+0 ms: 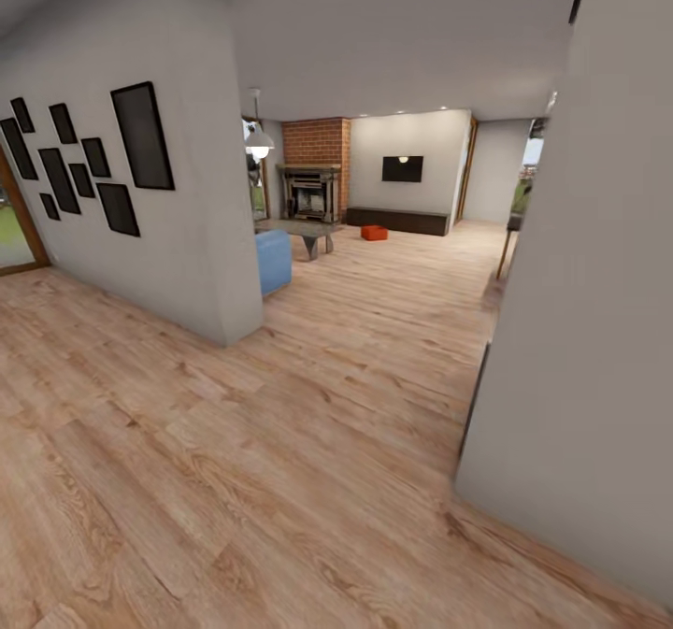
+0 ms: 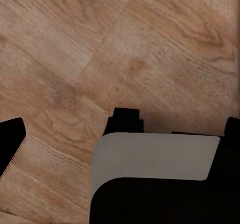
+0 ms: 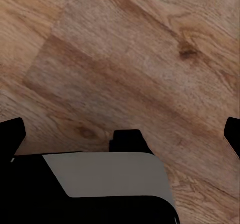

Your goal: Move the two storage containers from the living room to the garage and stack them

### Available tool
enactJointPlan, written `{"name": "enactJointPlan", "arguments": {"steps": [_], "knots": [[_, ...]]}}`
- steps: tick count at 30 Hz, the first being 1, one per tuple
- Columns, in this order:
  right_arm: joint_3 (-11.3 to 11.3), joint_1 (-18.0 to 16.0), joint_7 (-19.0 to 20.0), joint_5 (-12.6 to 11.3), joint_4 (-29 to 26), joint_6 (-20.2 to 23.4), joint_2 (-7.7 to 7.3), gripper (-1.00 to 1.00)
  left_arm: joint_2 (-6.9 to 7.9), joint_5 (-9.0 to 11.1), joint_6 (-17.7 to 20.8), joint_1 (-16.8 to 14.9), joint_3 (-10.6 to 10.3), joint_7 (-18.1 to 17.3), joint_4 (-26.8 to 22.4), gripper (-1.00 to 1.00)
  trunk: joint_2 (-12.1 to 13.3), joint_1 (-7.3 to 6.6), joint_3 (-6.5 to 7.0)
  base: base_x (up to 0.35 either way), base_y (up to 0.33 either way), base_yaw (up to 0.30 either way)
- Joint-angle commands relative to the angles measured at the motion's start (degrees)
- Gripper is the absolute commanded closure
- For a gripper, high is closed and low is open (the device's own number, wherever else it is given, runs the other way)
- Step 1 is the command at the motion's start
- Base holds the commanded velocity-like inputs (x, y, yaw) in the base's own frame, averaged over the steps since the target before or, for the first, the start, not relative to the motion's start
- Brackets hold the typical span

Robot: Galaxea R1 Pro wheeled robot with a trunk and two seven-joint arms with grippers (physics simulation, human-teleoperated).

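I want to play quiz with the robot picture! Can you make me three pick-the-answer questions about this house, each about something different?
1. Where is the orange-red container?
A. On the floor near the long dark cabinet
B. On the blue sofa
C. On top of the fireplace

2. What colour is the fireplace's chimney?
A. White
B. Red brick
C. Green

3. Are the left gripper's jaws holding anything?
A. A container
B. A picture frame
C. Nothing

Answers:
1 A, the container sits on the wood floor before the cabinet.
2 B, the fireplace is red brick.
3 C, the left gripper has bare floor between its jaws.
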Motion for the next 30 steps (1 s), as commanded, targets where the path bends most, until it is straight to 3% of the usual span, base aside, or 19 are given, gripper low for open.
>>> {"name": "enactJointPlan", "arguments": {"steps": [1, 30], "knots": [[0.5, -0.1, 0.0, -0.6, 0.2, -0.3, 0.04, -1.00, -0.01, 0.4, 0.2, 0.0, -0.1, 0.1, 0.0, -1.00, 0.0, 0.03, -0.06, 0.322, 0.000, 0.000], [0.5, -0.1, 0.1, -0.5, 0.2, -0.6, 0.04, -1.00, -0.01, 0.4, 0.2, 0.0, 0.0, 0.1, 0.0, -1.00, 0.0, 0.03, -0.06, 0.322, 0.000, 0.000]]}}
